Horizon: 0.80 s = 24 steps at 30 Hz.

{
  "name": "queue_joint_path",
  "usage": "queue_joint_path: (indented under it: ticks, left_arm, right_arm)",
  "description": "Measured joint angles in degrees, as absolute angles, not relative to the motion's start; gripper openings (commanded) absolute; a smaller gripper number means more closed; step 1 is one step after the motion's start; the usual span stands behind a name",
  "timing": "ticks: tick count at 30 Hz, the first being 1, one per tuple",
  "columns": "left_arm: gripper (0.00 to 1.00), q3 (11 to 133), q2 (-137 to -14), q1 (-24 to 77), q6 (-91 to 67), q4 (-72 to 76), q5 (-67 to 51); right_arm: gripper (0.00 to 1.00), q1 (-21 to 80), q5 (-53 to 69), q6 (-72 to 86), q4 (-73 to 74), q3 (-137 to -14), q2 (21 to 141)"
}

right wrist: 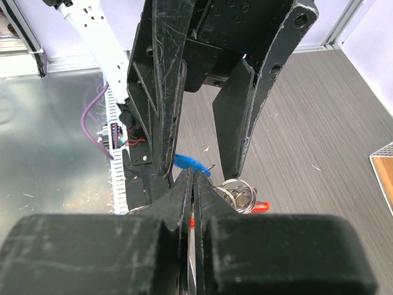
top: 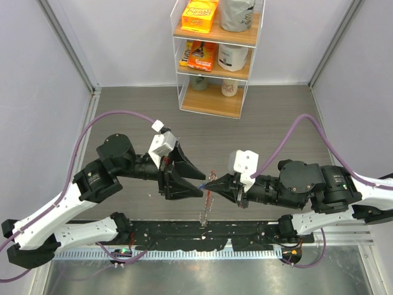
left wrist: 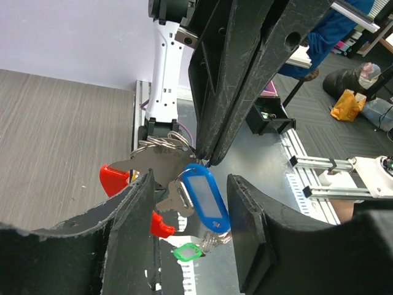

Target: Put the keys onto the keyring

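Note:
The keyring (left wrist: 163, 146), coiled silver rings with a red piece (left wrist: 113, 179), hangs in the air between both arms. My right gripper (right wrist: 195, 178) is shut on it, pinching thin metal at its tips (left wrist: 206, 161). A blue-headed key (left wrist: 206, 196) with a silver blade (left wrist: 178, 200) and a green-headed key (left wrist: 187, 252) dangle from it. My left gripper (left wrist: 190, 184) is open, its fingers either side of the blue key without touching. From above, the bunch (top: 207, 201) hangs below the two meeting grippers, left (top: 199, 184) and right (top: 210, 184). A bit of a yellow key shows.
A white wire shelf unit (top: 215, 55) with snack boxes and bags stands at the back of the grey table. A black base plate and metal rail (top: 202, 236) run along the near edge under the hanging keys. Grey walls close both sides.

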<state>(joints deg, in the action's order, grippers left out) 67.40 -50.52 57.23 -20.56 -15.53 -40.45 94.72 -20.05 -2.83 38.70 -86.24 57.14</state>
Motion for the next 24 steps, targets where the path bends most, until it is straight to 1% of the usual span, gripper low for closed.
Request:
queue_joint_path:
  ticks: [1,5,9,10,13,14,15,20,24]
  left_arm:
    - [0.49,67.40,-50.70,57.34,-20.58,-15.57,-40.36]
    - [0.32,67.40,-51.29,57.47,-20.53,-15.84,-40.12]
    - [0.22,67.40,-51.40,57.49,-20.53,-16.21,-40.05]
    - [0.17,67.40,-51.40,57.49,-20.56,-16.21,-40.07]
    - [0.13,67.40,-51.40,57.52,-20.49,-16.29,-39.88]
    - [0.10,67.40,-51.37,57.52,-20.47,-16.34,-39.86]
    - [0.00,67.40,-51.35,57.52,-20.49,-16.32,-39.86]
    - [0.00,67.40,-51.09,57.54,-20.86,-15.88,-39.81]
    - [0.00,67.40,-51.16,57.54,-22.50,-14.26,-40.36]
  right_arm:
    - [0.05,94.70,-20.10,-2.83,38.70,-86.24,57.19]
    - [0.05,94.70,-20.29,-2.83,38.70,-86.24,57.28]
    - [0.05,94.70,-20.29,-2.83,38.70,-86.24,57.25]
    - [0.05,94.70,-20.29,-2.83,38.70,-86.24,57.25]
    - [0.06,94.70,-20.14,-2.83,38.63,-86.24,57.08]
    - [0.05,94.70,-20.05,-2.85,38.50,-86.15,56.86]
    - [0.05,94.70,-19.94,-2.87,38.02,-85.78,56.49]
    - [0.05,94.70,-19.35,-4.49,34.15,-81.17,52.51]
    - [0.05,94.70,-17.63,-9.80,26.39,-74.61,48.16]
